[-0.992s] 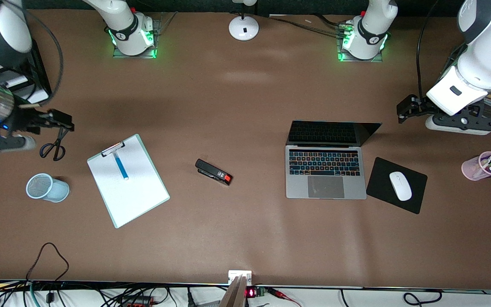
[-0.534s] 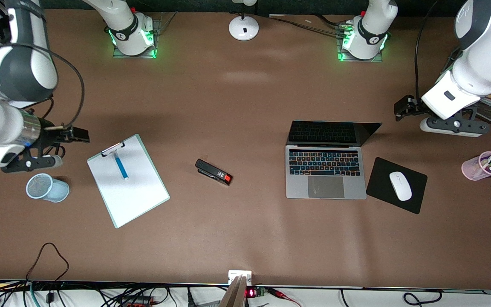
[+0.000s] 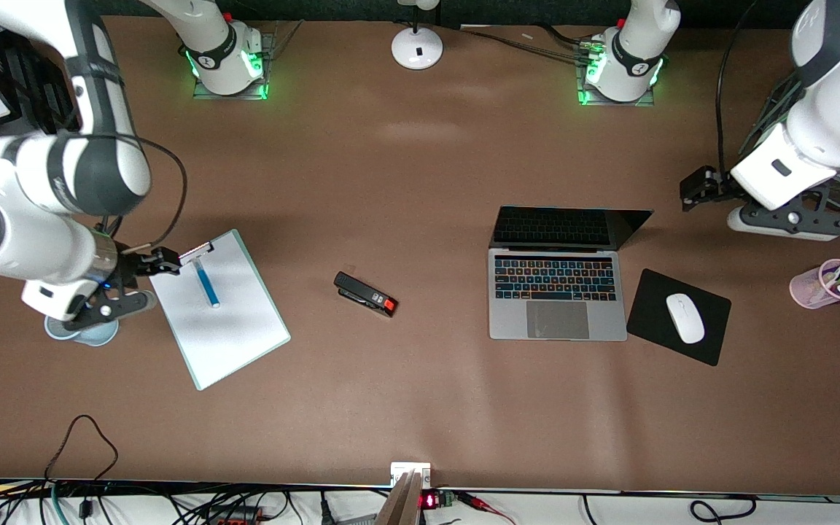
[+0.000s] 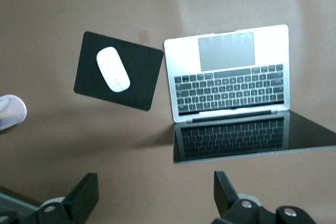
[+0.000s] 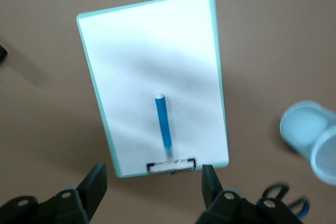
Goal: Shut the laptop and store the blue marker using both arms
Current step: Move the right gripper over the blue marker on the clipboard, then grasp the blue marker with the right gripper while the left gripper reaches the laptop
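The laptop [image 3: 557, 292] lies open, its screen [image 3: 569, 224] tilted far back; it also shows in the left wrist view [image 4: 228, 72]. The blue marker [image 3: 207, 284] lies on the white clipboard [image 3: 230, 328], just below the clip, and also shows in the right wrist view [image 5: 163, 120]. My right gripper [image 3: 160, 261] is open and empty over the table beside the clipboard's clip end [image 5: 170, 165]. My left gripper [image 3: 695, 191] is open and empty over bare table, beside the laptop's screen toward the left arm's end.
A black stapler [image 3: 365, 293] lies between clipboard and laptop. A white mouse [image 3: 685, 318] sits on a black pad [image 3: 653, 292]. A pink cup of pens [image 3: 825, 284] stands at the left arm's end. A light blue mesh cup [image 3: 77, 332] lies partly under my right hand. Scissors [image 5: 283, 203] lie nearby.
My right arm has swung from the table's end in toward the clipboard, and its gripper is now at the clip corner. My left gripper has hardly moved.
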{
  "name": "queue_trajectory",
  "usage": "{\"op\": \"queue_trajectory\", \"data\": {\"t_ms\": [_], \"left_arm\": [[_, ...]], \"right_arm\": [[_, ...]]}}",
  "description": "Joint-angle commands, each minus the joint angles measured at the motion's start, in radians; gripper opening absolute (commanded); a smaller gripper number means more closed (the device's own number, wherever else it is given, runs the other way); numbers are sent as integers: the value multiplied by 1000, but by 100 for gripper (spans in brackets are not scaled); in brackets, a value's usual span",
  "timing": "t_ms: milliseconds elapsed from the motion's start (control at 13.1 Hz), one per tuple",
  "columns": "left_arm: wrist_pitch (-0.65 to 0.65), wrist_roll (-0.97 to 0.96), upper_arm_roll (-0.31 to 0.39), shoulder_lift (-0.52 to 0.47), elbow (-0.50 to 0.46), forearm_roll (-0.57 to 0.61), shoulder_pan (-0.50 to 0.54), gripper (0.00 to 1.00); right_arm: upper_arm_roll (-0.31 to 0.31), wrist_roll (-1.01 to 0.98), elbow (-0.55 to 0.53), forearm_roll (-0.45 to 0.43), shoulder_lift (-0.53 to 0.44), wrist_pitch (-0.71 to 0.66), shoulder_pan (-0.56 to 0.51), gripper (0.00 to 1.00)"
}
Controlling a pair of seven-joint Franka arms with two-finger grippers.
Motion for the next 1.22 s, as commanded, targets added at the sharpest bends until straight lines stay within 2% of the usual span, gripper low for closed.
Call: {"op": "queue_trajectory", "data": {"t_ms": [0,76,153,305,458,687,839,992,1145], "left_arm": [[-115,26,-7,18,77,-20,-3,57],[-121,26,-7,18,78,-20,-5,42],[-130,24,-9,18,78,-30,-6,32],[-213,9,-31,13,78,-56,-5,0],[-235,-14,-39,13,63,-90,-3,0],[-244,-90,-53,-8,17,-128,-3,0],[-209,-103,-56,-29,-56,-219,6,0],[-157,-162,-70,-57,-130,-225,-3,0],[-39,-251,-154,-123,-271,-225,3,0]], "right_arm": [[0,-104,-20,4,41,74,2,69],[2,-115,-40,4,43,107,7,64],[2,-117,-67,4,43,152,9,61],[16,-139,-139,4,52,260,9,60],[32,-179,-213,4,52,368,12,54],[45,-183,-249,4,78,454,10,51],[45,-192,-249,4,89,463,10,48],[45,-190,-252,4,98,474,1,44],[45,-190,-252,4,123,499,-11,43]]}}
